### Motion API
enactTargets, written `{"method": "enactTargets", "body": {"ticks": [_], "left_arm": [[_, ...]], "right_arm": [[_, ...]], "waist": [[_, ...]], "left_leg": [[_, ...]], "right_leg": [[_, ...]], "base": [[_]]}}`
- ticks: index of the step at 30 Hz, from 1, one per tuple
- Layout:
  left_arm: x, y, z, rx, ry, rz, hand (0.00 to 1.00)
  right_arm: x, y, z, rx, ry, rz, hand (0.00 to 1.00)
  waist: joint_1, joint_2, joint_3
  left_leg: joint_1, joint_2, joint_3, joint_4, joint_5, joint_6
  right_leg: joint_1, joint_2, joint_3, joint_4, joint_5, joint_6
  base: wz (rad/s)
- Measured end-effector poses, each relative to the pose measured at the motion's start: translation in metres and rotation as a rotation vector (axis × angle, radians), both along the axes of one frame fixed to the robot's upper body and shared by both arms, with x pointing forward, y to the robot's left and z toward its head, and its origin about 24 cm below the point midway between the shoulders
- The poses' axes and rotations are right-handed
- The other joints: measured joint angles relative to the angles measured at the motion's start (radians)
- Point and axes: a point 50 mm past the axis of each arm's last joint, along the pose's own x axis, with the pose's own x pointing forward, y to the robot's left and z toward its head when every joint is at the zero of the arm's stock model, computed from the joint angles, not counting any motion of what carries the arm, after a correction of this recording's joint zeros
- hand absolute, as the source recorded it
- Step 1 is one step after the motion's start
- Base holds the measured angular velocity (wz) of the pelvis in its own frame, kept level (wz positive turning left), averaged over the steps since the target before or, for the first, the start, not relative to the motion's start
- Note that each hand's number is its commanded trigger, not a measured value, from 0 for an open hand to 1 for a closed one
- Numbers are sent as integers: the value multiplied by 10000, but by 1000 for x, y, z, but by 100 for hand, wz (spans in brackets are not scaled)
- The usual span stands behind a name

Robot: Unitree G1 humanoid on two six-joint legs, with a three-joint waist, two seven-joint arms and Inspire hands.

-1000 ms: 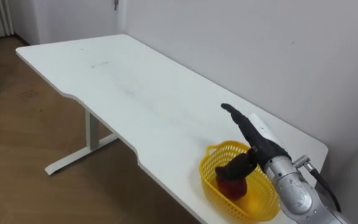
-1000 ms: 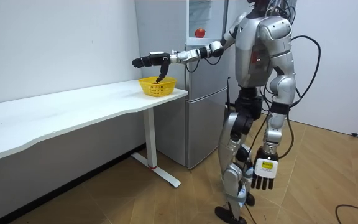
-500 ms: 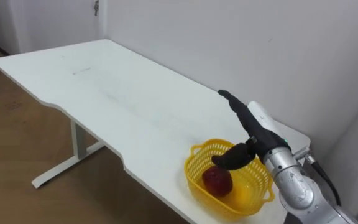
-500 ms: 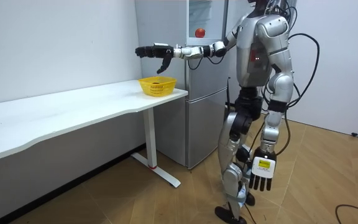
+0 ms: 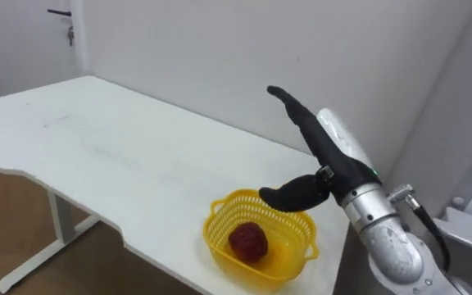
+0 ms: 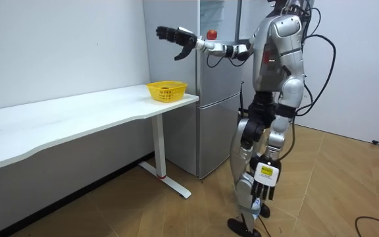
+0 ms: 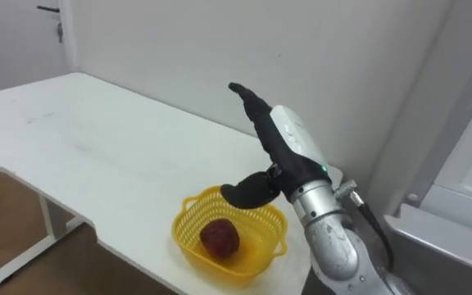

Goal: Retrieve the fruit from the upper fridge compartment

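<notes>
A dark red fruit (image 5: 247, 242) lies in a yellow mesh basket (image 5: 217, 223) at the right end of the white table (image 5: 97, 156). My right hand (image 5: 311, 146) hangs open in the air above and just right of the basket, fingers straight and thumb curved toward the rim, holding nothing. In the room view that hand (image 6: 174, 35) is raised well above the basket (image 6: 167, 90), near the fridge's upper part (image 6: 210, 16), where a small red thing (image 6: 211, 34) sits inside. My left hand (image 6: 262, 187) hangs open by my side.
The grey fridge (image 6: 209, 99) stands right beside the table's end, against the white wall. I stand on the wooden floor in front of the fridge, turned toward the table. The long tabletop (image 6: 58, 118) stretches away to the room view's left.
My right hand has lifted out of the basket, leaving the red fruit there, and swung up toward the fridge. The eye view has shifted right. My left arm swung slightly inward.
</notes>
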Motion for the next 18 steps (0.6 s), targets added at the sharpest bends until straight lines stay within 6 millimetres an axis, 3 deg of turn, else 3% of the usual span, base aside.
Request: {"method": "enactTargets", "body": {"ticks": [5, 10, 18], "left_arm": [[5, -6, -1, -156, -310, -125, 0], [6, -13, -4, -283, -319, -49, 0], [7, -17, -6, -367, -273, 1, 0]], "right_arm": [[-16, 10, 15, 346, -878, 711, 0], [-32, 16, 34, 474, -2021, 986, 0], [-67, 7, 71, 1035, -4541, 972, 0]], "waist": [[-241, 310, -31], [-442, 446, -82], [-1196, 585, -113]], "left_leg": [[245, 59, 376, -111, -4, 7], [500, 163, 694, -251, -2, 1], [848, 228, 1083, -514, -3, 1]], "right_leg": [[8, 32, 366, 41, 21, -30], [14, 119, 708, 63, 43, -68], [151, 163, 985, 35, 48, -71]], "base": [[-22], [-19], [-14]]}}
